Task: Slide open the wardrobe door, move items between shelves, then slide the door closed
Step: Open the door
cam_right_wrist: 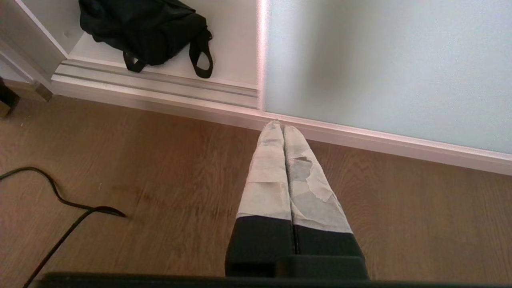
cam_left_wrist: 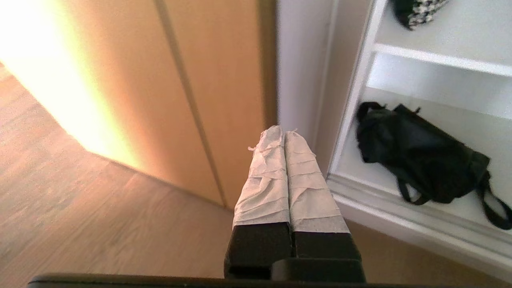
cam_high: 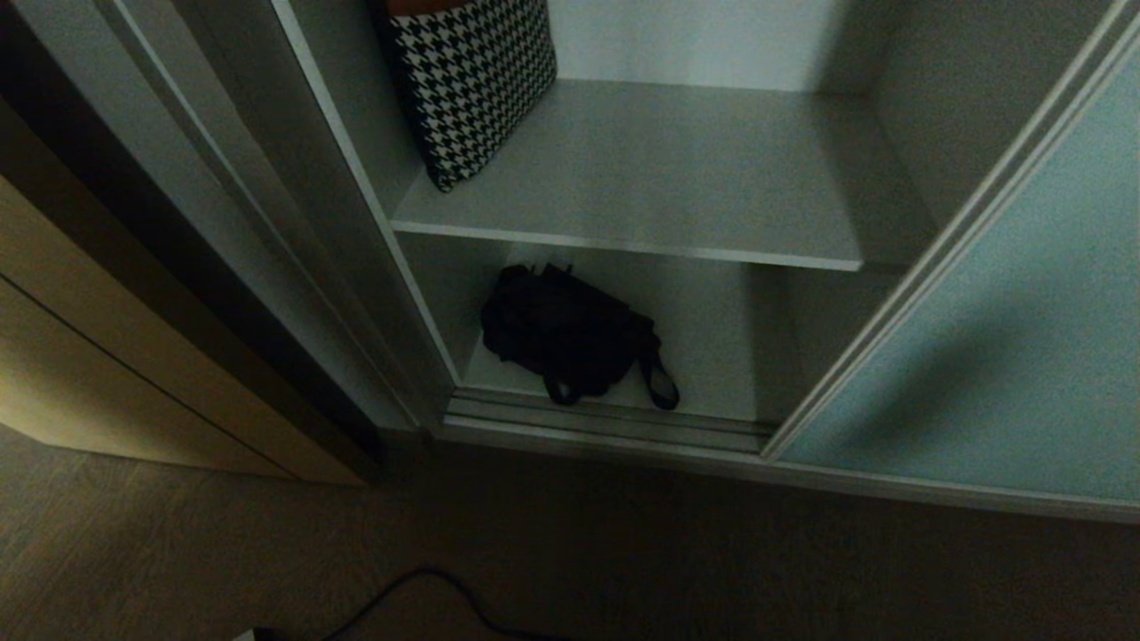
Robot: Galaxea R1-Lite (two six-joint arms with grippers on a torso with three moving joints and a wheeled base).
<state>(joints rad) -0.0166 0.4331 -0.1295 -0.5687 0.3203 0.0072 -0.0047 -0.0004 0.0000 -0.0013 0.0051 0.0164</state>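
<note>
My left pincer (cam_left_wrist: 285,134) hangs low over the wooden floor (cam_left_wrist: 100,224), its taped fingers pressed together and holding nothing, aimed at the beige cabinet front (cam_left_wrist: 180,80) beside the wardrobe's open side. My right pincer (cam_right_wrist: 283,125) is likewise closed and empty above the floor, just short of the bottom track (cam_right_wrist: 160,86), with a black cable (cam_right_wrist: 60,208) lying off to its side. The sliding wardrobe door (cam_high: 1006,356) stands pushed to the right, leaving the compartment open. I see the black bag (cam_high: 570,334) slumped on the bottom shelf (cam_high: 712,356), straps trailing toward the track. Farther up, a houndstooth cushion (cam_high: 472,80) leans at the left end of the upper shelf (cam_high: 677,169).
</note>
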